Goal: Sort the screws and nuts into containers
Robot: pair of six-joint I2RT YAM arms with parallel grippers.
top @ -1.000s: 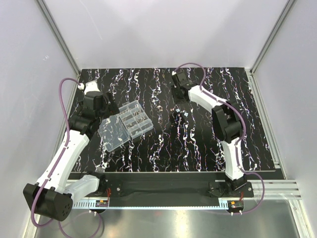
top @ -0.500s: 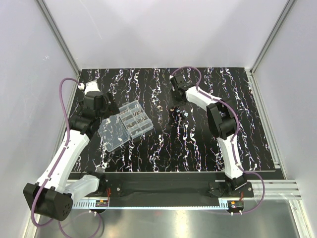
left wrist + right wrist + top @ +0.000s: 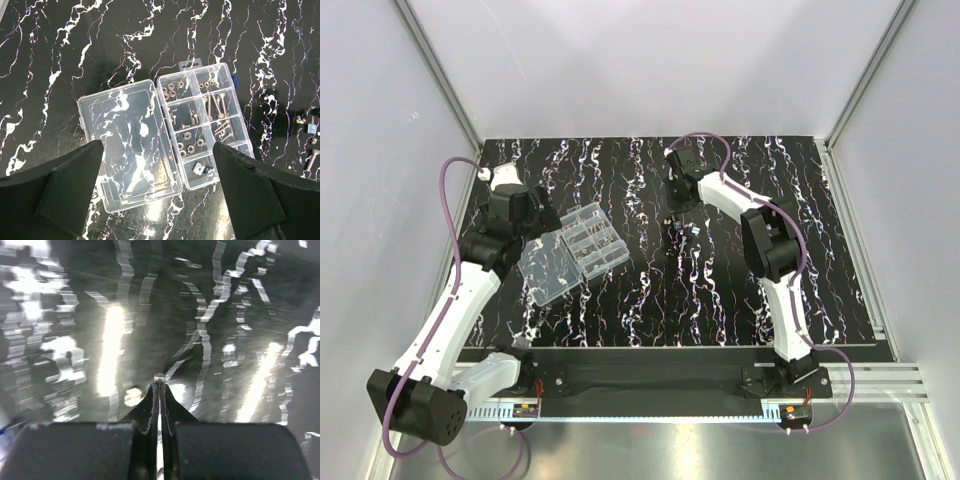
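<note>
The clear organiser box (image 3: 239, 129) lies open, its flat lid (image 3: 125, 145) folded out to the left. Its containers hold nuts (image 3: 172, 91), screws (image 3: 216, 105), more nuts (image 3: 192, 144) and a square silvery piece (image 3: 201, 169). My left gripper (image 3: 157, 200) is open and empty above the box's back left edge. My right gripper (image 3: 159, 385) is shut on a small screw (image 3: 159, 376), whose head sticks out at the fingertips. In the top view the right gripper (image 3: 676, 214) is mid-table, right of the box (image 3: 592, 240).
Several loose screws and nuts (image 3: 309, 159) and small dark blocks (image 3: 269, 98) lie on the black marbled table to the right of the box, also in the top view (image 3: 692, 231). White walls and metal rails ring the table.
My right gripper has shifted a little left and down above the loose pieces. The left arm and the box have not moved.
</note>
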